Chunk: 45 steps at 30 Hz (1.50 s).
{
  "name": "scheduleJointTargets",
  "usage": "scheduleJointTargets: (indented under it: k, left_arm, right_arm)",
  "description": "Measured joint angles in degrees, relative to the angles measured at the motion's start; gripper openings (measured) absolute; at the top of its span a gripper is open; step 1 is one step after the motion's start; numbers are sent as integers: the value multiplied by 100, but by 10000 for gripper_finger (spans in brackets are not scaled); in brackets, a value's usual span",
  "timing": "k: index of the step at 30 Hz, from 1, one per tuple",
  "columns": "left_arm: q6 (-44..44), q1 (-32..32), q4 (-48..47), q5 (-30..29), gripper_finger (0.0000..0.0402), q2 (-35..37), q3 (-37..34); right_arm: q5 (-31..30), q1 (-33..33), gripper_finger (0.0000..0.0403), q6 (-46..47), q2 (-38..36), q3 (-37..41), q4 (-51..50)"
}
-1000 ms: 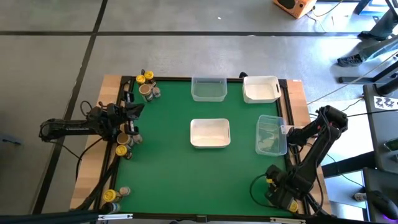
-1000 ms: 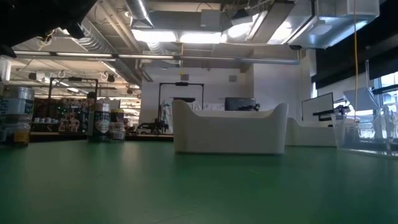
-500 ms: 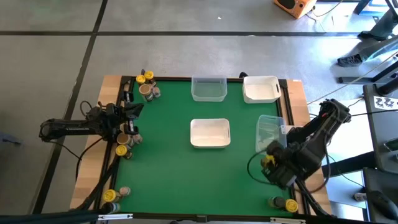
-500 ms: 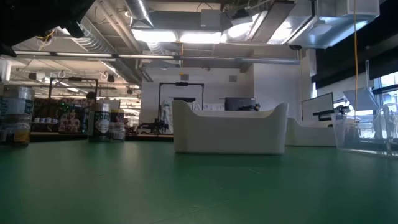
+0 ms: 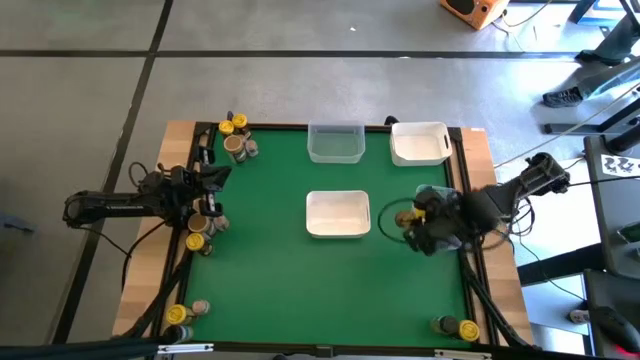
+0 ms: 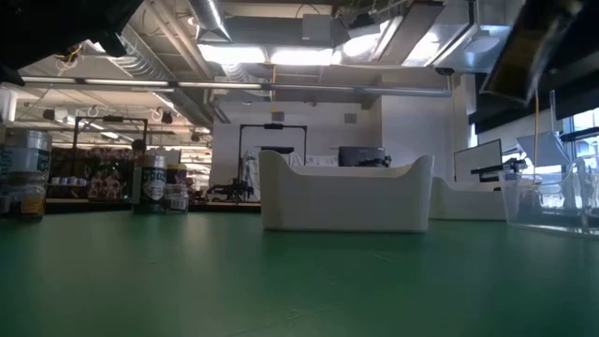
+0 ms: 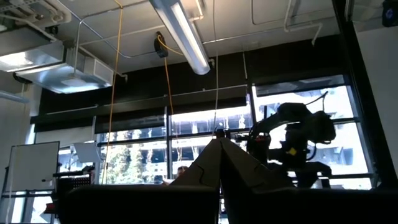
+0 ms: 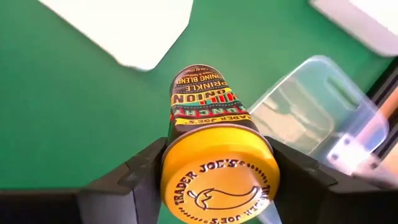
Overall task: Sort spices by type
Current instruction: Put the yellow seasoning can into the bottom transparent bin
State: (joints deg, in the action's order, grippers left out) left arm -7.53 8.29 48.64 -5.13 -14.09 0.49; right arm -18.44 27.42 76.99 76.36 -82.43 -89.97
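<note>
Green matting covers the table, edged by bare wood, and four trays sit on it: a clear tray and a white tray along the far edge, another white tray at the centre, and a second clear tray by the right edge. The right gripper pinches a yellow-lidded jar by its sides, lid toward the wrist, above the mat between the centre tray and the right clear one, probably to lower it bottom-first. The left gripper, pressed together, waits at the left edge among roughly ten jars; two more stand at the near right corner.
</note>
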Motion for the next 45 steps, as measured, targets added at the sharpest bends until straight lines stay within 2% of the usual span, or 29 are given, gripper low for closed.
scheduleJointTargets:
  k: [6,11,16,24,36,41,45]
  left_arm:
    - [0,0,-2,2,0,0,0]
    - [1,0,0,0,0,0,0]
    - [0,0,6,1,0,0,0]
    - [0,0,50,0,0,0,0]
    - [2,0,48,0,0,0,0]
    - [2,0,46,2,0,0,0]
    - [-15,0,45,0,0,0,0]
  right_arm:
    - [13,-943,232,-875,-335,252,-2]
    - [450,-1584,232,-1164,-905,1008,-14]
    - [595,-2135,232,-1190,-1432,1720,-5]
    - [749,-2851,232,-1539,-1496,2592,4]
    - [885,-3313,232,-2171,-1300,3384,1122]
    - [898,-3399,233,-2376,-1129,3568,1285]
    - [901,-3392,259,-2520,-1076,3605,1476]
